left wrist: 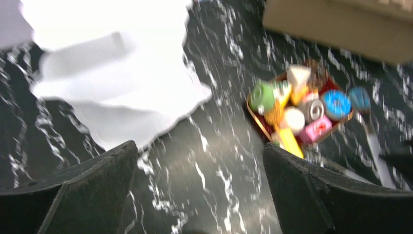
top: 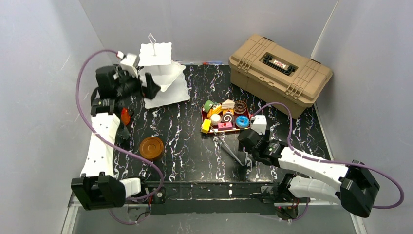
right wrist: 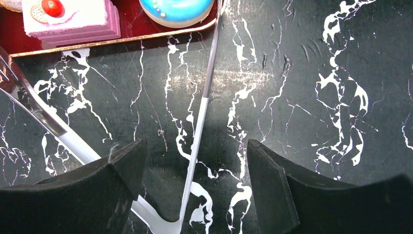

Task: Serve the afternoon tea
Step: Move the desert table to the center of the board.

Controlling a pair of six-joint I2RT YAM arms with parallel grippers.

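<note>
top view: left claw (top: 148,87) right by the white tier stand (top: 163,73); right claw (top: 242,146) over the metal tongs (top: 233,153), pastries (top: 226,117) just ahead. left wrist: fingers (left wrist: 97,190) wide apart over marbled table (left wrist: 209,165); stand ahead-left, pastries ahead-right. right wrist: fingers (right wrist: 92,195) apart, straddling one tong arm, not gripping; blue donut (right wrist: 178,7) & pink cake (right wrist: 68,19) ahead-left.

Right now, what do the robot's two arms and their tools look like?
The left arm and right arm have white shells between black joint housings. A purple cable loops along each, with a white camera block at the wrist. The left tool and right tool carry wedge-shaped matte black fingers.
</note>
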